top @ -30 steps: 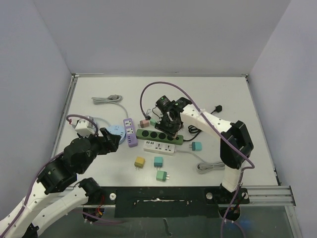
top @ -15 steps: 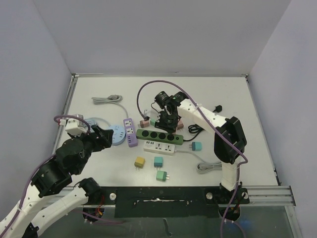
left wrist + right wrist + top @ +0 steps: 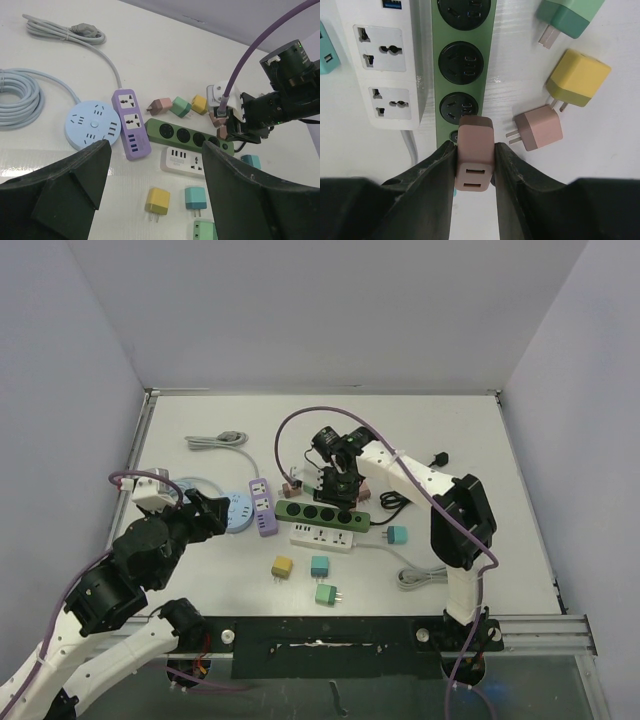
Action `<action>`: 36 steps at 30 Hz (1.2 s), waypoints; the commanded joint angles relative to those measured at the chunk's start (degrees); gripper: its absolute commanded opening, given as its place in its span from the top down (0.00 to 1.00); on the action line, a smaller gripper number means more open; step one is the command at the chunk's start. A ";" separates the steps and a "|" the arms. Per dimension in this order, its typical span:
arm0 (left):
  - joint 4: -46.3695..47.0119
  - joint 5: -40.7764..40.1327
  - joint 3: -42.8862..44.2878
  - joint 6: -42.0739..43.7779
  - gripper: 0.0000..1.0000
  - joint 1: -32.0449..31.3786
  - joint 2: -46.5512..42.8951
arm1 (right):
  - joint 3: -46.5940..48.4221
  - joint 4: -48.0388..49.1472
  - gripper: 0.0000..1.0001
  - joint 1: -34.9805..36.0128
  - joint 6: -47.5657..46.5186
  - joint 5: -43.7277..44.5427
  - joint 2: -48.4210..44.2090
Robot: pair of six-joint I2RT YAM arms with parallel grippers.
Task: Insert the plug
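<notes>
Top camera first: your right gripper (image 3: 338, 488) is parked over the green power strip (image 3: 310, 511) mid-table. The white power strip (image 3: 325, 536) lies right alongside on the near side. Your left gripper (image 3: 207, 514) hangs out on the left, just beside the round blue socket block (image 3: 236, 510) and the purple strip (image 3: 262, 506).

Left wrist cam: that gripper's fingers (image 3: 75, 172) are spread wide with nothing between them, and you see the strips on the table past them.

Right wrist cam: the fingers (image 3: 432, 165) here are clamped on the two sides of a pink plug (image 3: 475, 150), USB ports facing the lens. The plug sits over the right end of the green strip, just past the last socket. Can't tell if the prongs touch anything. A loose pink plug (image 3: 538, 130) and a yellow plug (image 3: 577, 77) lie just on the strip's far side.
</notes>
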 commanded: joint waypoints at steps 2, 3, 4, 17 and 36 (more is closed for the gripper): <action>4.17 0.52 1.55 0.72 0.29 -0.05 0.35 | -0.66 2.41 0.85 0.33 -1.87 -0.06 1.33; 4.23 0.57 1.43 0.72 0.29 -0.05 0.35 | -1.04 2.96 0.85 0.32 -2.11 -0.18 1.38; 4.35 0.56 1.28 0.72 0.29 -0.05 0.31 | -1.38 3.36 0.85 0.45 -2.41 -0.42 1.51; 4.36 0.31 0.79 0.99 0.29 -0.05 -0.38 | -1.68 4.15 0.86 0.83 -3.15 -3.47 1.47; 4.83 0.23 0.22 1.16 0.29 -0.05 -0.49 | -3.04 3.58 0.88 0.06 -3.00 -3.11 -3.07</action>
